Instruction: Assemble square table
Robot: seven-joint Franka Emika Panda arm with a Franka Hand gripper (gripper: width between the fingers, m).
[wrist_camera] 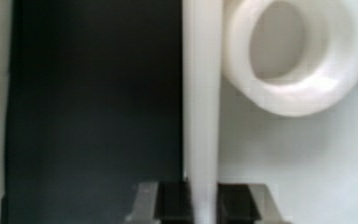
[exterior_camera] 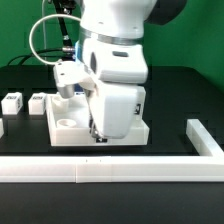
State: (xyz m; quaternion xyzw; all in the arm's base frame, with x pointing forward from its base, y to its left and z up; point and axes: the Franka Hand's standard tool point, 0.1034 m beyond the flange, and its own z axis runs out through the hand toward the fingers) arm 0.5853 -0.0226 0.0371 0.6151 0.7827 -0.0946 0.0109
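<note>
Long white border wall (exterior_camera: 110,168) runs across the black tabletop (exterior_camera: 175,100). Just behind it sits the square table tray (exterior_camera: 62,124), with the pincer (exterior_camera: 97,137) closed on its front rim (wrist_camera: 201,100), dark pads tight on both sides, round corner socket (wrist_camera: 291,60) beside. Two white legs (exterior_camera: 12,101) stand farther back toward the exterior view's left, apart from the tray.

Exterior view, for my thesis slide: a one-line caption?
Panda arm over the white tabletop, pincer at its front rim; loose legs at the exterior view's left.
</note>
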